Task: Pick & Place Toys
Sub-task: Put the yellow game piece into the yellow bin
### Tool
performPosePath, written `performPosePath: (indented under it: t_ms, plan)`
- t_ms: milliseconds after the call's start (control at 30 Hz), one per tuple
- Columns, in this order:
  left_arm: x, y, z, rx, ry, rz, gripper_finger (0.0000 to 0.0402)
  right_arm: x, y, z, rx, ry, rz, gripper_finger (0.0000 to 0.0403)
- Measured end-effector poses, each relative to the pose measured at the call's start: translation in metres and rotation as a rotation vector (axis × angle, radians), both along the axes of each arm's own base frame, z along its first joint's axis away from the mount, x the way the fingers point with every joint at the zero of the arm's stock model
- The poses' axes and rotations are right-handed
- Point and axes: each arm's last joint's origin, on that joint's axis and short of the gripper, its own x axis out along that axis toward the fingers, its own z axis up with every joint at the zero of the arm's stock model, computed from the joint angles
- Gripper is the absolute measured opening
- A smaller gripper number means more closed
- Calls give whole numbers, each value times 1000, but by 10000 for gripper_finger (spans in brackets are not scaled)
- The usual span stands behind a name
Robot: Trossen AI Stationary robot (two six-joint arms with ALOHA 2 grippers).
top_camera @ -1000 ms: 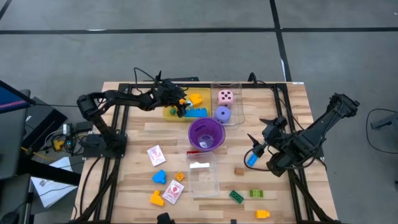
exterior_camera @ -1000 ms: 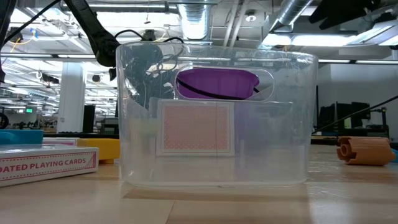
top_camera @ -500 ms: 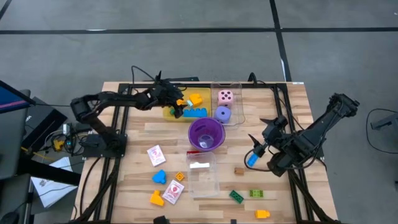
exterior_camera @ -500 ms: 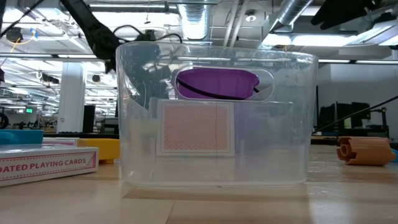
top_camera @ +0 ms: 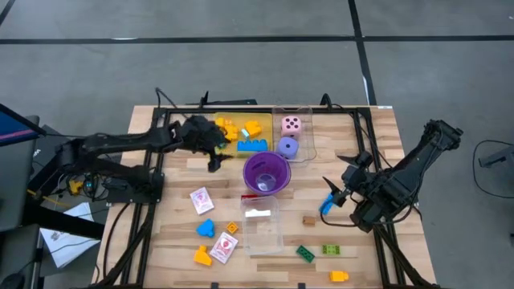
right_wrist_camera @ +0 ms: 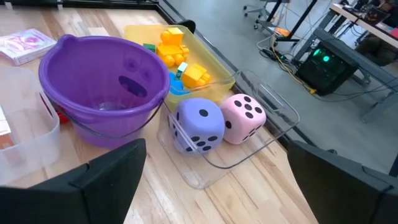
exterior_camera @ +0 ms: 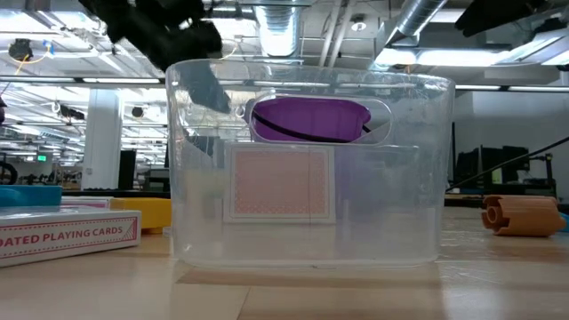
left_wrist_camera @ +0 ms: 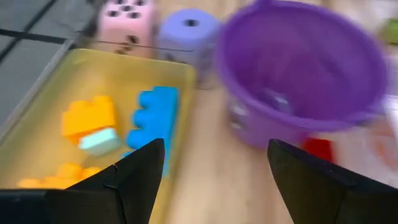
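My left gripper is open and empty just off the near left corner of the yellow tray; its wrist view looks past the fingers at that tray. Yellow, orange and blue bricks lie in the tray. A pink die and a purple die sit in a clear tray. My right gripper is open and empty, right of the purple cup. Cards and loose bricks lie on the near part of the table.
A clear container with a card inside stands near of the cup. Green bricks, a yellow brick and a brown piece lie at the near right. A card box lies left of the container.
My left gripper has drawn back from over the yellow tray toward the table's left and near edges. The bricks that it covered in the tray now show.
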Motion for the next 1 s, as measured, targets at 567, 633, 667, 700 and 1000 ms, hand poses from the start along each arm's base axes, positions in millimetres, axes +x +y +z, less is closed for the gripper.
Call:
performPosePath:
  t_ms: [567,633,667,700,1000]
  plan:
    - [-7,-48,11,86,15,43,282,0,0,0,12,3,-1,384]
    - [-7,-48,11,90,18,48,282,0,0,0,13,2,-1,384]
    - [-7,-48,11,89,23,49,282,0,0,0,15,1,-1,384]
    - [-8,-48,10,84,32,51,282,0,0,0,16,1,-2,384]
    - [-21,-81,-6,-118,240,-63,282,1,1,0,20,0,-1,384]
